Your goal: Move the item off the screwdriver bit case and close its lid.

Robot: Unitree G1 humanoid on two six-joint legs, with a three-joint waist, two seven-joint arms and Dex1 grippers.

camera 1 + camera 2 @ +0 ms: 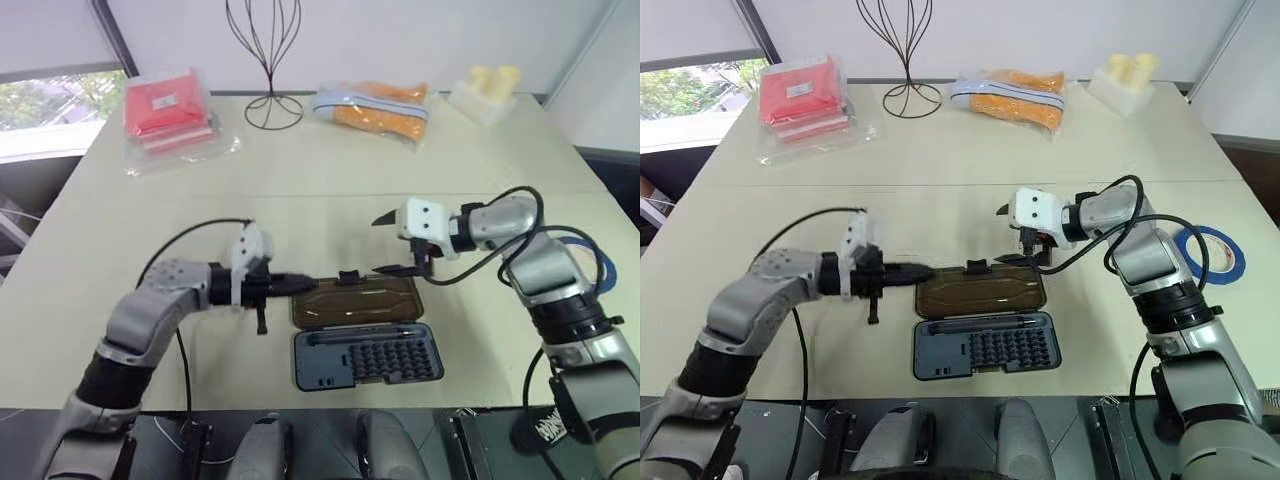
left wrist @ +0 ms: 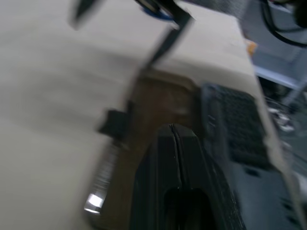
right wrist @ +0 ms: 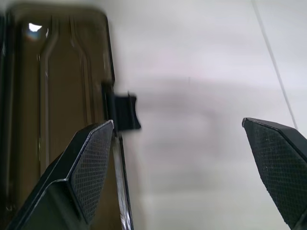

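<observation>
The screwdriver bit case lies open near the table's front edge, its rows of bits showing. Its lid, smoky brown, lies flat on the table just beyond the tray, with the black latch tab on its far edge. My left gripper is shut, points right and has its tip at the lid's left far corner. It does not touch the lid. My right gripper is open and empty, above the lid's right far corner. The item, a blue tape roll, lies on the table to the right of my right arm.
At the back of the table are a red packet, a wire stand, an orange bag and a white block with pale yellow pieces. The bit case sits close to the table's front edge.
</observation>
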